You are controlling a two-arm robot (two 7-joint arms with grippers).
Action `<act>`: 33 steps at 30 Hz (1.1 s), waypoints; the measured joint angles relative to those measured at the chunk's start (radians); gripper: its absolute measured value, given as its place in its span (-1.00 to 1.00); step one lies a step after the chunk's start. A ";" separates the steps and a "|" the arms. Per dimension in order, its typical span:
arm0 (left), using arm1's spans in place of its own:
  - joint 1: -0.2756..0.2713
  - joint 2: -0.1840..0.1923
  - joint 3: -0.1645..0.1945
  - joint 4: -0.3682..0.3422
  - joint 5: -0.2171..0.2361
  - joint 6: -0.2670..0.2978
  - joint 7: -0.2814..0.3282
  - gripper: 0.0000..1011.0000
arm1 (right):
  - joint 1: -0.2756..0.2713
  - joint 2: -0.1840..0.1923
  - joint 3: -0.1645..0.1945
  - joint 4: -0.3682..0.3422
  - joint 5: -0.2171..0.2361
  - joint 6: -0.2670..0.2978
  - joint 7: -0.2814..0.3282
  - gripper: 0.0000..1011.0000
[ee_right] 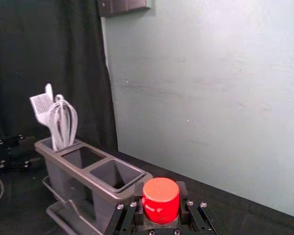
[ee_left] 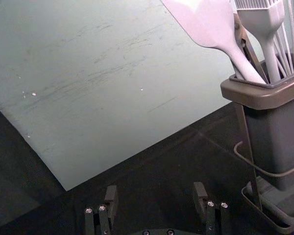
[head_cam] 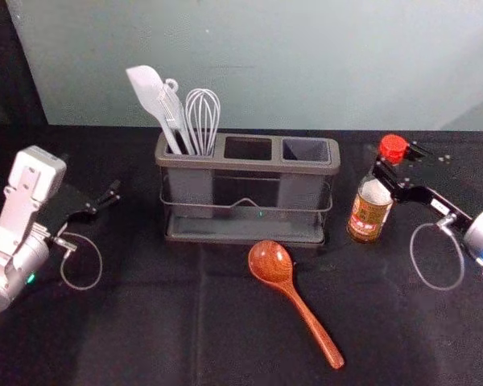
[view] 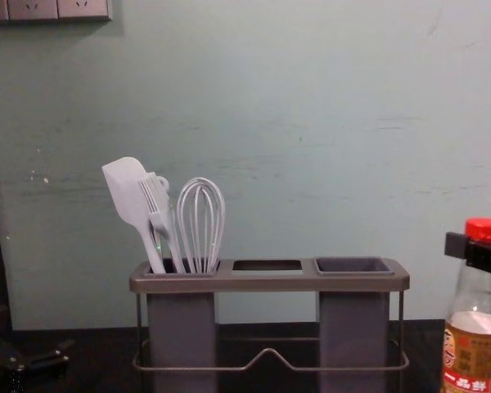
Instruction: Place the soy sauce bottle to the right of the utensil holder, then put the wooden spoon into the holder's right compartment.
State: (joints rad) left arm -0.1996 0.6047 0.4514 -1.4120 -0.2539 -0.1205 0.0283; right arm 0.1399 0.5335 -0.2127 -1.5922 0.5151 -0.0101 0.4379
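Observation:
My right gripper point(head_cam: 398, 163) is shut on the neck of the soy sauce bottle point(head_cam: 369, 211), which is upright to the right of the utensil holder point(head_cam: 245, 230). In the right wrist view, the pads of that gripper point(ee_right: 160, 191) flank the red cap point(ee_right: 160, 199). The chest view has the bottle point(view: 474, 350) beside the holder's right end, with a gap between them. The wooden spoon point(head_cam: 280, 269) lies in front of the holder, bowl toward it, handle pointing front right. Parked at the left, my left gripper point(head_cam: 105, 201) is open; in its wrist view the gripper point(ee_left: 156, 193) is empty.
A white spatula point(head_cam: 148, 91), a brush and a whisk point(head_cam: 202, 112) stand in the holder's left compartment. Its right compartment point(head_cam: 306, 149) is empty. A pale wall point(head_cam: 274, 64) rises behind the black-covered table point(head_cam: 129, 322).

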 joint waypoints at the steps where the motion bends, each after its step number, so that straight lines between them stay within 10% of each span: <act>1: 0.000 0.000 0.000 0.000 0.000 0.000 0.000 0.99 | 0.012 -0.009 -0.005 0.017 -0.001 0.001 -0.002 -0.24; 33: 0.000 0.000 0.000 0.000 0.000 0.000 0.000 0.99 | 0.100 -0.118 -0.035 0.191 -0.022 -0.048 -0.012 -0.24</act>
State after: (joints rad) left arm -0.1995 0.6047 0.4514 -1.4120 -0.2538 -0.1205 0.0283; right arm 0.2402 0.4155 -0.2480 -1.4009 0.4932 -0.0579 0.4257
